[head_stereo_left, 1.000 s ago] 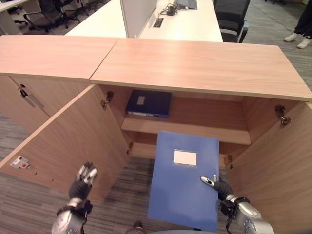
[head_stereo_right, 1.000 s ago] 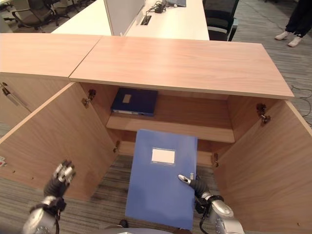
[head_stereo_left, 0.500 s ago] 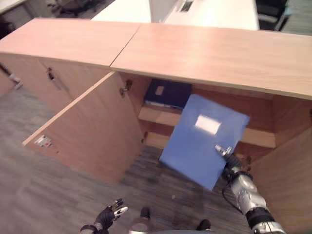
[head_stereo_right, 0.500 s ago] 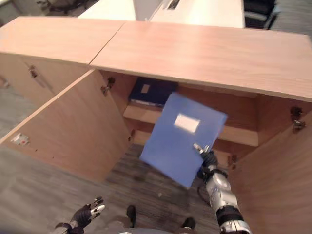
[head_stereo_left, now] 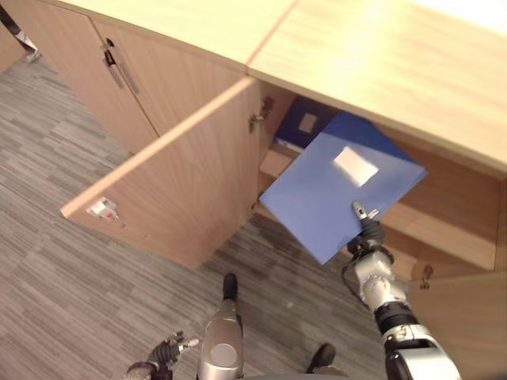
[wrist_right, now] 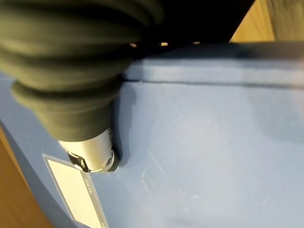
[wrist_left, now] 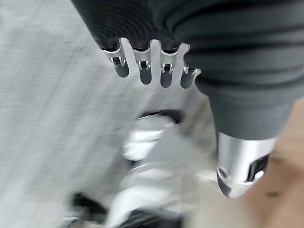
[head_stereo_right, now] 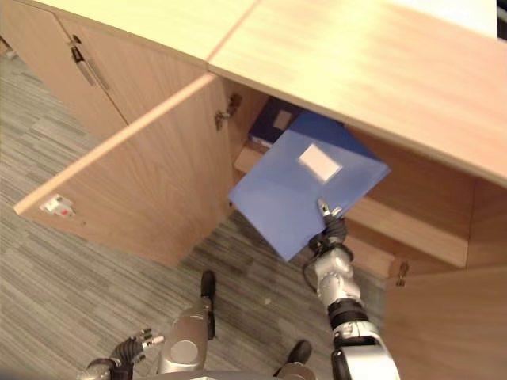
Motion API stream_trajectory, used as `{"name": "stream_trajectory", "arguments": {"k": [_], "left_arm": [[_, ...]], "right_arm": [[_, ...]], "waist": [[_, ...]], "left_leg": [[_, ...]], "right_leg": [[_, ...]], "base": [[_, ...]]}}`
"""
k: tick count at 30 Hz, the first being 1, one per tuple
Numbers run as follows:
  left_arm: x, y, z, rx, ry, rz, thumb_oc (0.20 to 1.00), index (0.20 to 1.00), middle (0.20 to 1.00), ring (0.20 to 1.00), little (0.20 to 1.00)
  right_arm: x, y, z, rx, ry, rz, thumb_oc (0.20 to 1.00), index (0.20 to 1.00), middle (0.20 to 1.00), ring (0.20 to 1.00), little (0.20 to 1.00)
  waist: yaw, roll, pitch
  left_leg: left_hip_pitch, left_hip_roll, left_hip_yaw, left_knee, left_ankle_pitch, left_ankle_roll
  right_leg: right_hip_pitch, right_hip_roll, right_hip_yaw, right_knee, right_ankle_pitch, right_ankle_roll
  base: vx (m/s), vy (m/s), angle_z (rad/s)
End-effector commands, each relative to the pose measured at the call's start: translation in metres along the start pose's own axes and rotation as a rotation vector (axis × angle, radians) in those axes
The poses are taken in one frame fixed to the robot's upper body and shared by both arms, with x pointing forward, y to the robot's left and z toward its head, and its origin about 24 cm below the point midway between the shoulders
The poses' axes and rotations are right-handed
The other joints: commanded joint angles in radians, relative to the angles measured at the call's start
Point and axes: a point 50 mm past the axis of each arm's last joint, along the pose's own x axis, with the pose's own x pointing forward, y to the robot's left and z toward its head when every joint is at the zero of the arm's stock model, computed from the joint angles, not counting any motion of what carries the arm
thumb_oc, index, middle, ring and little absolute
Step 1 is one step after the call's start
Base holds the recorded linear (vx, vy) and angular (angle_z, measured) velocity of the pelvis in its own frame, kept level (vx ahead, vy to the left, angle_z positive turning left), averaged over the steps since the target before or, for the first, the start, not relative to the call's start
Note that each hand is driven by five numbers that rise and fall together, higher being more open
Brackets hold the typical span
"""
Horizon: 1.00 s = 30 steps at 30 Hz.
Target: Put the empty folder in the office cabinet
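Tilted blue folder (head_stereo_left: 333, 190) at cabinet (head_stereo_left: 412, 63) opening

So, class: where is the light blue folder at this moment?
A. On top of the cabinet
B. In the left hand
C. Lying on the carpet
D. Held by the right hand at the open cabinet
D: the right hand pinches the light blue folder in front of the open cabinet.

— Where do the two head cameras look from?
— High up, tilted down at the open cabinet (head_stereo_left: 198, 170) and the carpet (head_stereo_left: 55, 261); both share that scene, barely offset.
— And the wrist ones?
— Very close. The left looks past its left hand (wrist_left: 147, 66) at the floor; the right presses against the blue folder (wrist_right: 213, 152).
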Motion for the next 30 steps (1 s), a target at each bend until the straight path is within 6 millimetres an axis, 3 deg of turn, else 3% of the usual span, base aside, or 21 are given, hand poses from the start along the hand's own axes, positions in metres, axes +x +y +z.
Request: {"name": "stream_trajectory", "arguments": {"k": [1, 2, 3, 5, 6, 8, 9, 10, 14, 15, 17, 20, 25, 30], "left_arm": [[-0.007, -0.007, -0.032, 0.106, 0.126, -0.030, 1.000, 1.000, 1.000, 1.000, 1.000], [-0.007, 0.001, -0.022, 0.180, 0.100, -0.019, 1.000, 1.000, 1.000, 1.000, 1.000], [-0.007, 0.001, -0.022, 0.180, 0.100, -0.019, 1.000, 1.000, 1.000, 1.000, 1.000], [-0.008, 0.005, -0.018, 0.168, 0.078, 0.003, 1.000, 1.000, 1.000, 1.000, 1.000], [-0.008, 0.008, -0.016, 0.138, 0.065, 0.016, 1.000, 1.000, 1.000, 1.000, 1.000], [-0.009, 0.009, -0.015, 0.115, 0.048, 0.028, 1.000, 1.000, 1.000, 1.000, 1.000], [-0.009, 0.008, -0.015, 0.115, 0.047, 0.027, 1.000, 1.000, 1.000, 1.000, 1.000], [-0.009, 0.007, -0.013, 0.109, 0.031, 0.020, 1.000, 1.000, 1.000, 1.000, 1.000], [-0.011, 0.010, -0.014, 0.117, 0.031, 0.023, 1.000, 1.000, 1.000, 1.000, 1.000], [-0.011, 0.010, -0.013, 0.127, 0.029, 0.018, 1.000, 1.000, 1.000, 1.000, 1.000], [-0.009, 0.009, -0.010, 0.143, 0.027, 0.016, 1.000, 1.000, 1.000, 1.000, 1.000], [-0.008, 0.006, -0.011, 0.153, 0.026, 0.009, 1.000, 1.000, 1.000, 1.000, 1.000], [-0.008, 0.001, -0.019, 0.149, 0.056, -0.004, 1.000, 1.000, 1.000, 1.000, 1.000], [-0.011, -0.003, -0.031, 0.135, 0.094, -0.005, 1.000, 1.000, 1.000, 1.000, 1.000]], "right_arm": [[0.011, 0.007, 0.052, 0.013, -0.192, 0.057, 0.200, 0.200, 0.200, 0.200, 0.200], [0.011, 0.019, 0.040, 0.023, -0.152, 0.092, 0.200, 0.200, 0.200, 0.200, 0.200], [0.011, 0.020, 0.040, 0.024, -0.153, 0.093, 0.200, 0.200, 0.200, 0.200, 0.200], [0.012, 0.028, 0.036, 0.025, -0.131, 0.116, 0.200, 0.200, 0.200, 0.200, 0.200], [0.012, 0.033, 0.032, 0.026, -0.118, 0.131, 0.200, 0.200, 0.200, 0.200, 0.200], [0.011, 0.035, 0.026, 0.021, -0.097, 0.137, 0.200, 0.200, 0.200, 0.200, 0.200], [0.011, 0.035, 0.026, 0.021, -0.097, 0.137, 0.200, 0.200, 0.200, 0.200, 0.200], [0.010, 0.035, 0.023, 0.020, -0.086, 0.135, 0.200, 0.200, 0.200, 0.200, 0.200], [0.005, 0.022, 0.018, 0.017, -0.078, 0.111, 0.200, 0.200, 0.200, 0.200, 0.200], [0.004, 0.018, 0.017, 0.020, -0.078, 0.099, 0.200, 0.200, 0.200, 0.200, 0.200], [0.002, 0.007, 0.020, 0.028, -0.088, 0.067, 0.200, 0.200, 0.200, 0.200, 0.200], [0.000, -0.006, 0.023, 0.015, -0.094, 0.037, 0.200, 0.200, 0.200, 0.200, 0.200], [0.002, -0.008, 0.025, -0.014, -0.088, 0.034, 0.200, 0.200, 0.200, 0.200, 0.200], [-0.001, -0.007, 0.023, -0.044, -0.073, 0.069, 0.200, 0.200, 0.200, 0.200, 0.200]], "waist": [[0.021, 0.039, -0.044], [-0.010, 0.022, -0.038], [-0.007, 0.022, -0.040], [-0.023, 0.044, -0.033], [-0.027, 0.061, -0.024], [-0.034, 0.083, -0.011], [-0.031, 0.089, -0.015], [-0.040, 0.085, -0.006], [-0.043, 0.077, -0.002], [-0.044, 0.071, -0.008], [-0.067, 0.070, -0.029], [-0.088, 0.063, -0.047], [-0.091, 0.079, -0.071], [-0.104, 0.100, -0.084]], "left_leg": [[-0.030, 0.052, -0.058, -0.087, 0.109, -0.063], [0.001, 0.010, -0.035, -0.050, 0.033, -0.008], [-0.004, 0.012, -0.032, -0.048, 0.035, -0.006], [0.029, 0.016, -0.022, -0.045, 0.006, 0.021], [0.048, 0.020, -0.011, -0.041, -0.008, 0.036], [0.079, 0.017, -0.005, -0.042, -0.028, 0.057], [0.075, 0.024, -0.004, -0.042, -0.025, 0.057], [0.127, -0.011, 0.009, -0.054, -0.054, 0.067], [0.182, -0.032, 0.021, -0.048, -0.104, 0.053], [0.185, -0.034, 0.015, -0.046, -0.111, 0.045], [0.190, -0.030, 0.004, -0.047, -0.114, 0.023], [0.196, -0.042, 0.007, -0.052, -0.112, 0.013], [0.219, -0.045, 0.025, -0.082, -0.097, -0.002], [0.243, 0.005, 0.029, -0.093, -0.071, -0.040]], "right_leg": [[0.077, 0.020, 0.016, 0.089, -0.158, 0.079], [-0.050, -0.039, 0.075, 0.311, -0.105, 0.138], [-0.058, -0.038, 0.079, 0.313, -0.101, 0.138], [-0.145, -0.041, 0.102, 0.474, -0.027, 0.148], [-0.177, -0.044, 0.087, 0.551, 0.013, 0.148], [-0.212, -0.049, 0.048, 0.647, 0.036, 0.148], [-0.214, -0.041, 0.048, 0.638, 0.045, 0.148], [-0.214, -0.077, 0.013, 0.619, 0.065, 0.148], [-0.168, -0.175, -0.087, 0.418, 0.060, 0.148], [-0.164, -0.189, -0.082, 0.359, 0.071, 0.147], [-0.166, -0.214, -0.008, 0.243, 0.134, 0.148], [-0.144, -0.202, 0.048, 0.180, 0.160, 0.148], [-0.132, -0.207, 0.012, 0.177, 0.177, 0.148], [-0.089, -0.167, 0.011, 0.100, 0.100, 0.148]], "base": [[0.38, 0.456, -0.27], [0.16, 0.275, -0.34], [0.24, 0.350, -0.51], [0.12, 0.214, -0.44], [0.12, 0.244, -0.40], [0.09, 0.162, -0.34], [0.18, 0.154, -0.29], [0.20, 0.129, -0.26], [0.22, 0.008, -0.39], [0.20, -0.141, -0.15], [0.20, -0.168, 0.08], [0.11, -0.102, 0.26], [0.04, -0.087, -0.04], [0.07, -0.195, -0.20]]}}
